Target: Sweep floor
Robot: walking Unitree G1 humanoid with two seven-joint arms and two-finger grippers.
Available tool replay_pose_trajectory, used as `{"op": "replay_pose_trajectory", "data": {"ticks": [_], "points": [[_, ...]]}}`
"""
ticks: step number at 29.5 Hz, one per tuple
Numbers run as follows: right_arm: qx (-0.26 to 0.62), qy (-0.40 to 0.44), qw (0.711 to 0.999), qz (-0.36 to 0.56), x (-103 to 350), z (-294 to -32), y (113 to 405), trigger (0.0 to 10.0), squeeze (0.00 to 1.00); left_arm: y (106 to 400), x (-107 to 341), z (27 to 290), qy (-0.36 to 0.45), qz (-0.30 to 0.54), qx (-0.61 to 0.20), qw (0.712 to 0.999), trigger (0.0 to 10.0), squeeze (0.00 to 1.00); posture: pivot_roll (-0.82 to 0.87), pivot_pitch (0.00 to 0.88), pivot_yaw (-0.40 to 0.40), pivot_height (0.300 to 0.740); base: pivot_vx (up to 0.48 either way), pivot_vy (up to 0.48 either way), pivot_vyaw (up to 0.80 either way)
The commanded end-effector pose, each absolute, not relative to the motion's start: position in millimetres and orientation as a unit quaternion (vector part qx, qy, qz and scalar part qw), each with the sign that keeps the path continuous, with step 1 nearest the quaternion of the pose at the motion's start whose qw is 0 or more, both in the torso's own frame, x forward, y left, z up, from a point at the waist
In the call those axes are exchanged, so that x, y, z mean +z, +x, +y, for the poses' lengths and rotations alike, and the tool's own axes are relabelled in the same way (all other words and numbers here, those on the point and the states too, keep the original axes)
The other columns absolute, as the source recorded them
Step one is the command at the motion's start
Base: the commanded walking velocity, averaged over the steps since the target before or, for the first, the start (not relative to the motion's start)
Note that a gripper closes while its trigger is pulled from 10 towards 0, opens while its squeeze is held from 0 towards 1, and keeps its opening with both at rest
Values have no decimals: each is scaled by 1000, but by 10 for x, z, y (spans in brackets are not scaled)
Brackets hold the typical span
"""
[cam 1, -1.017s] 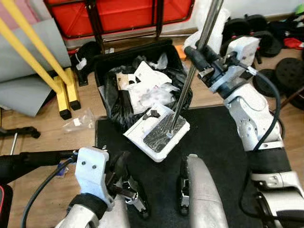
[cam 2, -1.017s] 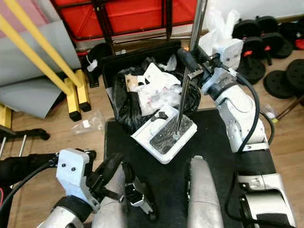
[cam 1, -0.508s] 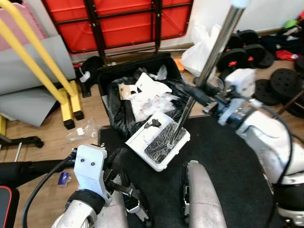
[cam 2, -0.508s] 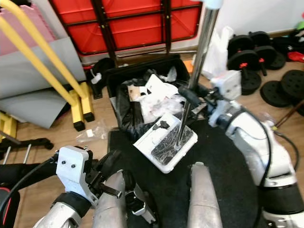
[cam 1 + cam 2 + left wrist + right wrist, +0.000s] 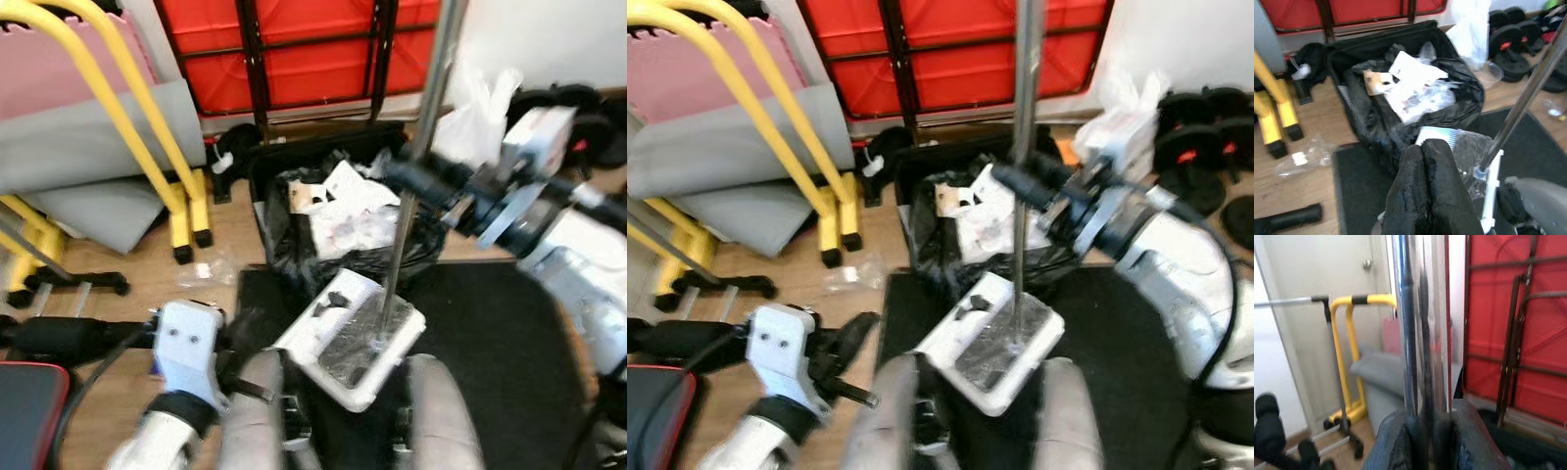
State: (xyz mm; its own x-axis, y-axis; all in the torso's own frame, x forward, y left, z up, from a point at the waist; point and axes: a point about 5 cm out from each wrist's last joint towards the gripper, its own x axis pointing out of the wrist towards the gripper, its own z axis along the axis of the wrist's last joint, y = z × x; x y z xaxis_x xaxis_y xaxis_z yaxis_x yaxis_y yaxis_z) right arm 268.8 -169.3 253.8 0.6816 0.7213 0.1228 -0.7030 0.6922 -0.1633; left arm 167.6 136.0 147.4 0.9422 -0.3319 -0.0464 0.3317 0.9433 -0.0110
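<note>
Right hand (image 5: 1043, 196) clamped around the chrome pole (image 5: 1021, 176) of a long-handled white dustpan (image 5: 994, 343), well up the shaft, pan held tilted above the black mat (image 5: 490, 313) at about 6 o'clock from the lined black trash bin (image 5: 338, 211) heaped with paper and plastic scraps. Likely light but top-heavy in leverage and slick along the smooth metal, stiff enough to steer from high up; probably better gripped firmly mid-shaft to stop twisting while tipping toward the bin. Left hand (image 5: 1425, 191) low at 7 o'clock, black fingers (image 5: 1410, 186) pressed together on nothing.
</note>
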Motion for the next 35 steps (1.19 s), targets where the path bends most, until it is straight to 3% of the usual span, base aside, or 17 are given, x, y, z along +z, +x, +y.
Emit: {"op": "replay_pose_trajectory", "data": {"ticks": [1,21,26,35], "points": [[404,-65,905,-119,2599,-1633,2622,10000,0,1646,1454,1326,-5,28,-204,979,10000,0,-70,156,36,655,0,0,0],[442,-100,890,-39,2052,-1477,2510,10000,0,1689,1456,1340,4,19,-195,981,10000,0,-66,145,30,720,0,0,0],[446,-103,888,-39,2036,-1458,2505,10000,0,1695,1450,1329,5,21,-198,980,10000,0,-68,140,29,740,0,-439,0],[444,-123,887,-40,1962,-1438,2518,10000,0,1729,1441,1343,0,20,-189,982,10000,0,-67,128,28,740,0,0,0]]}}
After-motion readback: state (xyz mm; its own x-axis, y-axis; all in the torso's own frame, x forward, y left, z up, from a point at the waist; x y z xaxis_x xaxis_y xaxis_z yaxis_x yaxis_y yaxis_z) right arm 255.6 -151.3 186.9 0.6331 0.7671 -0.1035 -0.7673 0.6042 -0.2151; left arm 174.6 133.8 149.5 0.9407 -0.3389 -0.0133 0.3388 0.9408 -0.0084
